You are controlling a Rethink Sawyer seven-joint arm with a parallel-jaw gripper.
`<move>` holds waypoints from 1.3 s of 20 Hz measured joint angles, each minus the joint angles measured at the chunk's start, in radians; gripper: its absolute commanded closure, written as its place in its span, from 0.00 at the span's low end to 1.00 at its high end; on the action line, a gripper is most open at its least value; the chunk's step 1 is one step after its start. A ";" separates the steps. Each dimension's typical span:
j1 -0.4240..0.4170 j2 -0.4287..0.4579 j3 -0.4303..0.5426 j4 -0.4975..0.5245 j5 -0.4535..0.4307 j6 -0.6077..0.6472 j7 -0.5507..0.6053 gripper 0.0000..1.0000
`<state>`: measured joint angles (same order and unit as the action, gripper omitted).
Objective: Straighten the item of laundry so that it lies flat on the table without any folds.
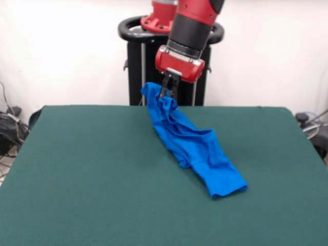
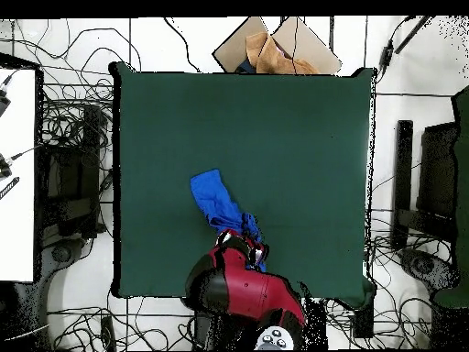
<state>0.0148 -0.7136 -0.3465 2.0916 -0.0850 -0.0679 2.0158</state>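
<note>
The item of laundry (image 1: 192, 146) is a bright blue shirt, bunched into a long twisted strip with its print hidden. One end is lifted above the table (image 1: 82, 169); the other end trails on the green cloth toward the front right. My gripper (image 1: 169, 92) is shut on the raised end, near the table's far edge. From above, the item of laundry (image 2: 215, 203) runs diagonally out from under the red arm, and the gripper (image 2: 254, 246) is mostly hidden beneath that arm, close to the table (image 2: 302, 137) edge nearest the base.
A cardboard box (image 2: 275, 46) with brown paper lies beyond the table's far edge in the overhead view. Cables cover the floor all round. Dark equipment (image 2: 426, 183) stands to the right of the table.
</note>
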 measured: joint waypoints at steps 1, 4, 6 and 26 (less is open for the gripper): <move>0.012 0.005 -0.012 -0.009 0.000 -0.026 0.000 1.00; 0.048 0.017 -0.047 -0.025 0.000 -0.093 0.000 1.00; 0.077 0.024 -0.070 -0.037 0.000 -0.146 0.000 1.00; 0.156 -0.037 -0.100 -0.064 0.009 -0.067 0.000 1.00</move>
<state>0.1710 -0.7502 -0.4464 2.0272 -0.0756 -0.1347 2.0158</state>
